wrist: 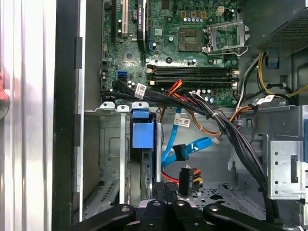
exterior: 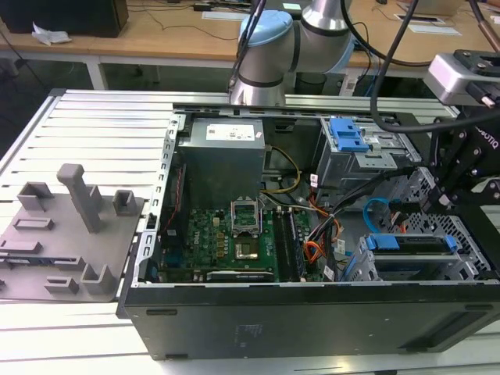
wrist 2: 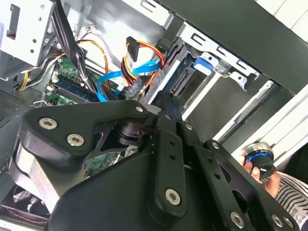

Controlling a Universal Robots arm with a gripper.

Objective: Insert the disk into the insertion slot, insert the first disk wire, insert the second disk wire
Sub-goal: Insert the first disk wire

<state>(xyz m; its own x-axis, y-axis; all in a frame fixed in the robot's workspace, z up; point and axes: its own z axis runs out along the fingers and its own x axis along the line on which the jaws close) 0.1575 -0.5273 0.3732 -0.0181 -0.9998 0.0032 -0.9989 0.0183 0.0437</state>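
Blue plastic around silver metal, marking the disk [exterior: 412, 244], sunk on edge into the insertion slot [exterior: 467, 234] at the near corner of the computer case [exterior: 297, 320], on the exterior view's right. Appears fully home, so counts as done by judgement. Places the gripper [wrist: 160, 188] in the first wrist view just beside the disk's exposed end, closed tight, nothing seen in its grip. Finds the second disk wire [wrist: 195, 144] unplugged: looping free beside the disk, with the blue plug [wrist: 182, 152] hanging near the drive but apart from it. Shows a black power plug [wrist: 189, 177] on red and yellow leads close by, also loose, nearer the gripper. Reads that wire as light, limp and springy, apt to twist or slip if pinched along its flat length; better taken by the stiff plug body, across its narrow sides, squared to the socket. Expects almost no weight but fragile contacts, so no forcing at an angle. Rates the disk as heavy, rigid and slick on its metal faces; safest pushed or held by its blue rim, not the label. Sets aside an orange flat cable [exterior: 312, 251] toward the case's middle and the taller grey cage [exterior: 367, 160] with its blue bracket [exterior: 348, 134] at the far edge, both well apart from the slot.
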